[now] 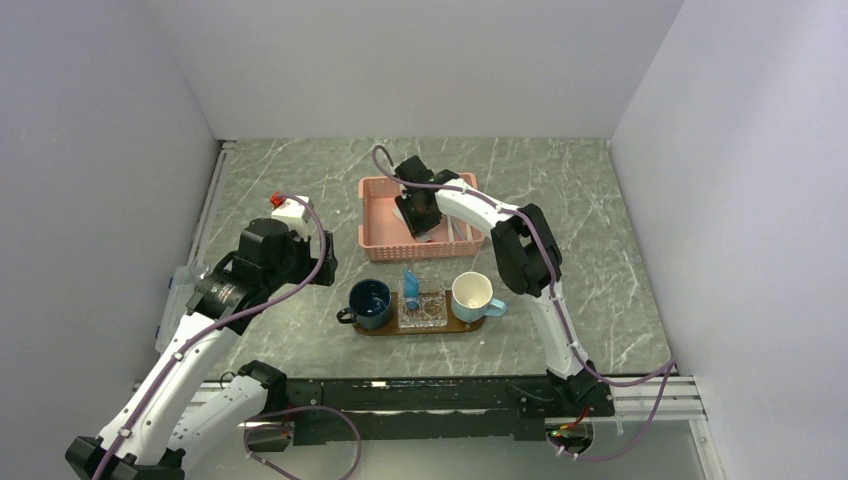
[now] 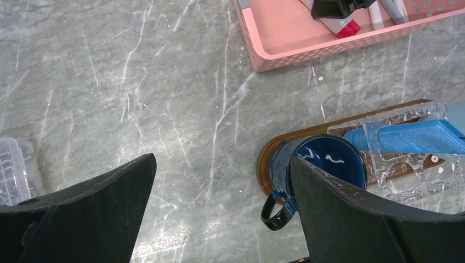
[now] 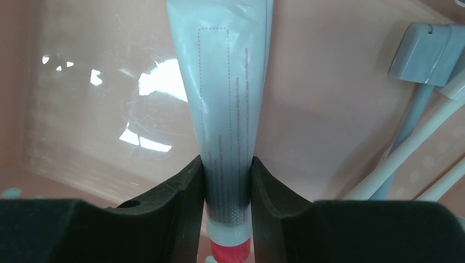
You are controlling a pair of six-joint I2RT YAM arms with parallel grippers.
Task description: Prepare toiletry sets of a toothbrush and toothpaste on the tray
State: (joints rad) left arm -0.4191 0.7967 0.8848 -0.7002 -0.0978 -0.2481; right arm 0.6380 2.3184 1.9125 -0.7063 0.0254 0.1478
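The pale toothpaste tube (image 3: pixel 225 98) with the red cap lies on the floor of the pink basket (image 1: pixel 368 215). The right claw (image 3: pixel 227 175) is clamped on it: both fingers (image 3: pixel 186 186) press its flanks just above the cap, and the body runs away ahead of the claw. Taking it near the stiffer cap end seems sensible, since the flat body would likely fold. Off to this claw's right, in the same basket, lie several toothbrushes (image 3: pixel 427 131). They are apart from the tube, so a lift should not drag them.

The tray (image 2: pixel 263 167) sits outside the basket, back from the right claw toward the arm bases. It carries a dark blue mug (image 2: pixel 329 164), a clear dish (image 2: pixel 406 181) and a white mug (image 1: pixel 472 295). A blue toothpaste tube (image 2: pixel 417 138) stands upright in the dish. I see no toothbrush there, so the sets look unfinished.

The left claw (image 2: pixel 222 164) hangs wide open and empty over bare desk (image 2: pixel 137 82), with the blue mug below, beside one of its fingers. It is probably parked clear of the other arm.

The desk is grey-green stone pattern with white veins, smooth-looking. Plain pale walls (image 1: pixel 420 60) close it in on three sides.
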